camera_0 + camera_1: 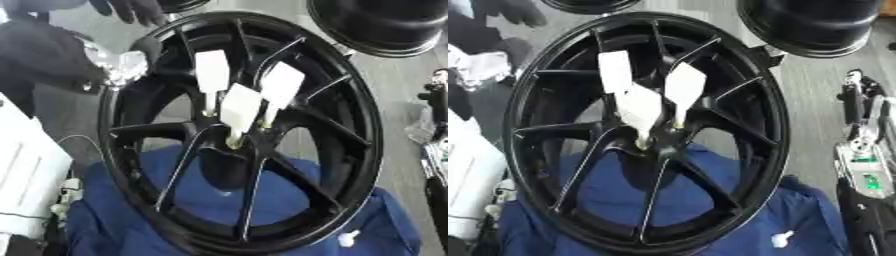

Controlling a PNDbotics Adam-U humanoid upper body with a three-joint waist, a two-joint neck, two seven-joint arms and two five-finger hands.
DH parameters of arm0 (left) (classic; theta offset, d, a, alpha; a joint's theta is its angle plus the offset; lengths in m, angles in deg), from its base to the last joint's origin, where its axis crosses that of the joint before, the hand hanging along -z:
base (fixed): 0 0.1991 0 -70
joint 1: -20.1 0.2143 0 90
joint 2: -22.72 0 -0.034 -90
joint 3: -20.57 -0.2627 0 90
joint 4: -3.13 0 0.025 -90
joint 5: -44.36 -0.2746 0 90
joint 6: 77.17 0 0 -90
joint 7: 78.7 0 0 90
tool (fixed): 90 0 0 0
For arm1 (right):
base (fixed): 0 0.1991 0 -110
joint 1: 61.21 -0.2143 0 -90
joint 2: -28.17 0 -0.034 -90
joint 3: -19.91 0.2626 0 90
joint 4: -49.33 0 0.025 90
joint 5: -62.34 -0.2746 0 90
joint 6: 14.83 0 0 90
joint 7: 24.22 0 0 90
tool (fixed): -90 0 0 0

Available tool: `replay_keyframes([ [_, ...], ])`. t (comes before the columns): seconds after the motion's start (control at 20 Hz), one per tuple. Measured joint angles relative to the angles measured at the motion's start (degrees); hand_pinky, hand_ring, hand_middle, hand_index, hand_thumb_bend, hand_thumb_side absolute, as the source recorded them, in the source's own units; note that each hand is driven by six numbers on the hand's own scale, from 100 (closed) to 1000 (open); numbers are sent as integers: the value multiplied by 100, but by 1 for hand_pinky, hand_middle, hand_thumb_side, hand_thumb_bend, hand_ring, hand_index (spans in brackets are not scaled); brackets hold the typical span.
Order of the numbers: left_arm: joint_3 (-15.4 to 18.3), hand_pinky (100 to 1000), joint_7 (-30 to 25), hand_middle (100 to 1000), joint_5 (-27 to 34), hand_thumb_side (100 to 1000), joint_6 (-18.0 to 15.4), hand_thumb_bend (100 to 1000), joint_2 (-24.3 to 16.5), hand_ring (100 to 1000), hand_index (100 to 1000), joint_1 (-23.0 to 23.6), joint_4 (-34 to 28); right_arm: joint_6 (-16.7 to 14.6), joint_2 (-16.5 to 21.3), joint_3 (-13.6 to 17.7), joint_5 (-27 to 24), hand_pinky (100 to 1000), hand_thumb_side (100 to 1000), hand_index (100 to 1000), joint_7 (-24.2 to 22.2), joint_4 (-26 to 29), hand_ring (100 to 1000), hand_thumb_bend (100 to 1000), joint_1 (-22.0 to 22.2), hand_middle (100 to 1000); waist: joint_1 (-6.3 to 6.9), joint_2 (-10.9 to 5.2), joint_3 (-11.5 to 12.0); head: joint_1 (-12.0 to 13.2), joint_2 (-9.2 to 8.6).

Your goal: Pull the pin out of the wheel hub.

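We see black wheel hub [241,135] lying flat on blue cloth [289,210] | three white-tagged pins [241,107] stuck at its centre | tags blank, no writing legible | right hand [859,107] at right edge, fingers indiscernible

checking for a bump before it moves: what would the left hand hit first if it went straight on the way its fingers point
Probably the wheel's black rim. The left hand points down and right at its upper left edge. Depth is unclear, so the hand might pass above it.
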Motion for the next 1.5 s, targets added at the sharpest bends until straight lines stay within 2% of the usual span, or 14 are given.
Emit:
replay_keyframes([
  [0.05,-30,850,7,742,-33,339,7,182,41,812,830,-25,0,0,0,3,-7,825,767,778,0,1,622,100,15,590,0,0,-1,0,0],
  [0.15,-75,852,12,742,-86,340,12,194,109,813,827,-67,0,1,0,7,-13,825,767,778,1,2,622,100,38,590,4,0,-7,-1,0],
  [0.3,-119,852,7,740,-156,378,7,212,192,813,827,-129,0,1,1,7,-13,824,766,778,1,3,622,100,38,590,17,0,-23,-3,0],
  [0.5,-158,860,-9,743,-247,491,-9,268,260,817,832,-170,0,0,10,8,-13,824,766,778,3,7,622,100,37,589,63,0,-29,1,0],
  [0.8,-229,866,-25,748,-425,509,-25,298,358,821,836,-223,0,1,43,7,-13,824,777,778,1,47,622,100,36,589,129,54,-21,42,-1],
  [0.95,-272,870,-5,751,-564,548,-5,317,379,820,835,-223,4,3,48,7,-13,824,780,777,0,59,622,100,36,589,143,69,-22,69,-3],
  [1.5,-450,879,13,761,-910,532,13,307,647,825,836,-268,478,14,50,-27,-13,823,789,777,-12,59,622,100,39,588,151,117,-31,143,-8],
])
